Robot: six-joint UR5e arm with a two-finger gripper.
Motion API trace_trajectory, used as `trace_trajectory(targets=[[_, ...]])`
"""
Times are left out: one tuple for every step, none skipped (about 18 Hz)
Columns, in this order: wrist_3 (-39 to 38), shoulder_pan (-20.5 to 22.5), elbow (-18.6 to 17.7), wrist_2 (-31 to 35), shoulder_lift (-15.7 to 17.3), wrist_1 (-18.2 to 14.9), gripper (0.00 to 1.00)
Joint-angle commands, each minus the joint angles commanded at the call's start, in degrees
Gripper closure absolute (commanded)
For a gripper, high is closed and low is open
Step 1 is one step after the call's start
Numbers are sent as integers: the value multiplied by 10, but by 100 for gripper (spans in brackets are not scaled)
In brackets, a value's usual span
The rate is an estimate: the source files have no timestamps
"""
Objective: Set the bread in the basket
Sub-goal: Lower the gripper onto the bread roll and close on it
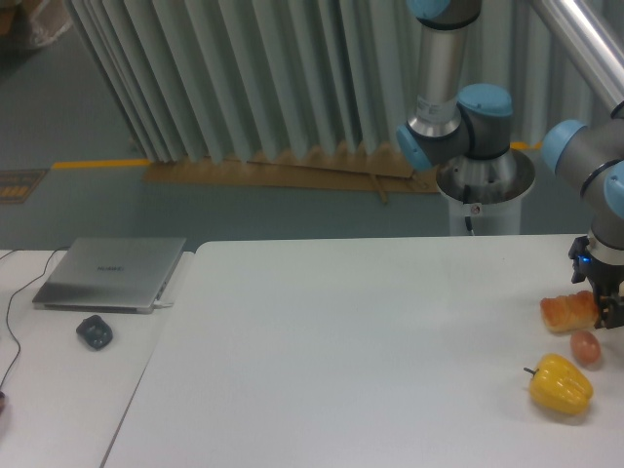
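The bread (pixel 564 312), a golden-brown roll, lies on the white table (pixel 370 341) near the right edge. My gripper (pixel 604 314) has come down over the roll's right end, its dark fingers (pixel 596 300) covering that end from well above the table. The right side of the gripper runs out of the picture, so how the jaws stand is unclear. The basket is out of view.
A small brownish egg (pixel 585 346) sits just in front of the bread, with a yellow bell pepper (pixel 561 384) nearer the front. A laptop (pixel 112 273) and a dark mouse (pixel 95 332) lie on the side table at left. The arm's base (pixel 485 190) stands behind the table.
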Motion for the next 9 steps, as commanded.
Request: trace_trajectory(targets=[[-1, -1, -3, 0, 1, 2, 0], [-2, -1, -4, 0, 0, 7, 0], [-4, -2, -5, 0, -1, 12, 0], [-5, -2, -7, 0, -3, 16, 0], [-4, -3, -8, 0, -4, 24, 0], [-3, -3, -11, 0, -4, 32, 0], [0, -3, -12, 0, -4, 35, 0], [0, -3, -12, 0, -4, 35, 0], [1, -3, -11, 0, -4, 35, 0]])
